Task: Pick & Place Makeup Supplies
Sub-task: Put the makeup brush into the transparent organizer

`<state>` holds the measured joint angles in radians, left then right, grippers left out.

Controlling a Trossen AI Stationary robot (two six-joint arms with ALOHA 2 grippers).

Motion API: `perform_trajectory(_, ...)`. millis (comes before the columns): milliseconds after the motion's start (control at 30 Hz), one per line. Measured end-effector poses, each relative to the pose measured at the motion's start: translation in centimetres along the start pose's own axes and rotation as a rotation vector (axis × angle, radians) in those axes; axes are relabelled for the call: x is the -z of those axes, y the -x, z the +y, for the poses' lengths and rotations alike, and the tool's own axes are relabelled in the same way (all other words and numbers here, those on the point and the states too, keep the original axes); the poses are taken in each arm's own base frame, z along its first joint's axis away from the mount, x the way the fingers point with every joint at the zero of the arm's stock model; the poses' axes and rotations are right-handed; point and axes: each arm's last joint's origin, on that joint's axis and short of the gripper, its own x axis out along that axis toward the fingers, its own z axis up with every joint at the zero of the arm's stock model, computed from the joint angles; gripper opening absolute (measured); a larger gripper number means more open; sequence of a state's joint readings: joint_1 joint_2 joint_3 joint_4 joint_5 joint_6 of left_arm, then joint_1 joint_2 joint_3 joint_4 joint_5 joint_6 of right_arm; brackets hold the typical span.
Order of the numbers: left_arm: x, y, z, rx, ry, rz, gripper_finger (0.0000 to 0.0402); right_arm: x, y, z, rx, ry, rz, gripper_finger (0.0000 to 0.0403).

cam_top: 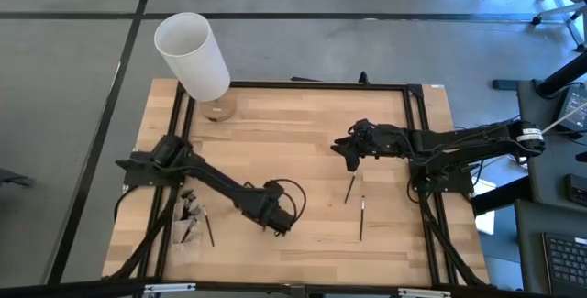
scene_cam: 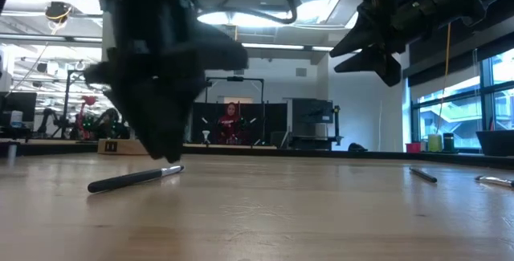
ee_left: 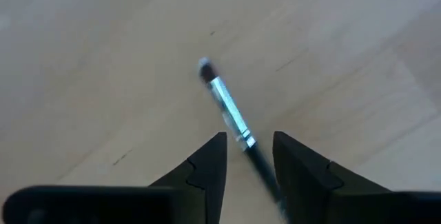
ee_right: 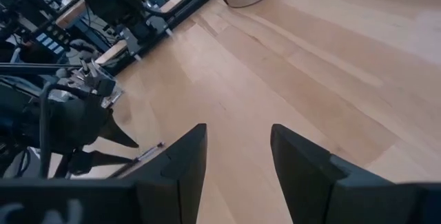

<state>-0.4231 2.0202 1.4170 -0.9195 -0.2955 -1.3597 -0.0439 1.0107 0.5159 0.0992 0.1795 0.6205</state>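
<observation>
brush under my left gripper [ee_left: 248, 156]: a thin makeup brush [ee_left: 231, 117], dark handle, silver ferrule, small dark bristle tip; I see it flat on the wood, its handle running between my parted fingers, tip pointing away from them.
two brushes near my right gripper [cam_top: 352, 154]: dark, thin, flat on the table; brush one [cam_top: 349, 188] just below the fingers, brush two [cam_top: 361, 218] a bit farther.
brush cluster: several brushes [cam_top: 194, 215] behind my left gripper, beside that arm's base.

I see a light wood table [cam_top: 293, 124], black arms, a white cylinder [cam_top: 193, 52], and a makeup brush [ee_left: 231, 114] with black handle, silver ferrule, brownish tip.
</observation>
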Motion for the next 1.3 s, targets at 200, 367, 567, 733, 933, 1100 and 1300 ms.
perform_trajectory(200,-0.4,-0.8,-0.3,0.007,-0.02,-0.014,0.0127,0.1,0.0,0.0,0.004,0.001,0.006,0.0162)
perform_trajectory(367,-0.2,-2.0,-0.3,-0.039,-0.031,0.019,0.0114,0.1,0.0,0.0,-0.002,-0.002,0.011,0.0162)
perform_trajectory(567,0.1,-2.8,-0.3,-0.066,-0.061,0.035,0.0086,0.1,0.0,0.0,-0.003,-0.004,0.01,0.0162)
perform_trajectory(733,0.1,-2.8,-0.4,-0.064,-0.114,0.026,0.0055,0.0,0.2,0.1,-0.028,0.0,0.023,0.0162)
perform_trajectory(933,-0.1,-2.9,-0.4,-0.07,-0.168,-0.053,0.0027,-1.6,2.6,1.6,-0.113,0.009,0.05,0.0162)
perform_trajectory(1100,-1.4,-3.3,-0.6,-0.038,-0.278,-0.074,0.0028,-1.4,4.1,2.6,-0.063,0.037,-0.002,0.0162)
perform_trajectory(1300,-2.4,-3.6,-0.5,-0.035,-0.416,-0.074,0.0027,-1.5,5.0,2.8,0.029,0.051,-0.059,0.0162)
